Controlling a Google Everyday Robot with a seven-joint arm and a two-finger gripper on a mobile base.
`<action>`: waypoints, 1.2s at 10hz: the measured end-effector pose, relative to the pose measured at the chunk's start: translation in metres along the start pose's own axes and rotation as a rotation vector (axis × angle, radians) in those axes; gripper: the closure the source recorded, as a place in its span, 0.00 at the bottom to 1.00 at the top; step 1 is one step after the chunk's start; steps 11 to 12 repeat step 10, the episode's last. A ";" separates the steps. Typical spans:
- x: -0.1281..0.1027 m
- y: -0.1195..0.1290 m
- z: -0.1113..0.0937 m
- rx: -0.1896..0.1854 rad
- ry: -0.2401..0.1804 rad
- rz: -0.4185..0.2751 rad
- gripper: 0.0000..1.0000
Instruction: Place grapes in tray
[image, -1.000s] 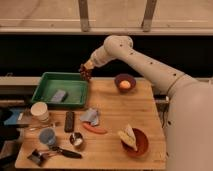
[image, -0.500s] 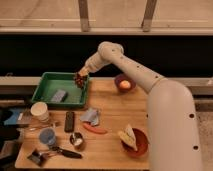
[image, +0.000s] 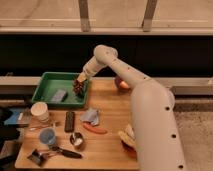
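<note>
Grapes hang as a dark bunch directly beneath the claw, which grips them from above over the right end of the green tray. Whether the bunch touches the tray floor cannot be told. No writing or label can be read on anything. Compared with half a second ago, the claw has come lower and sits deeper inside the tray's right rim. Left of the claw, a grey block lies in the tray. Below the claw, on the table, are a crumpled blue cloth, a dark bar and an orange carrot. Right of the claw an orange fruit shows past the arm.
</note>
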 end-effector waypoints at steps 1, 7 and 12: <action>0.001 -0.001 -0.001 0.001 0.000 0.001 0.78; 0.000 0.000 0.001 0.000 0.001 -0.001 0.21; 0.000 0.000 0.000 0.000 0.001 -0.001 0.20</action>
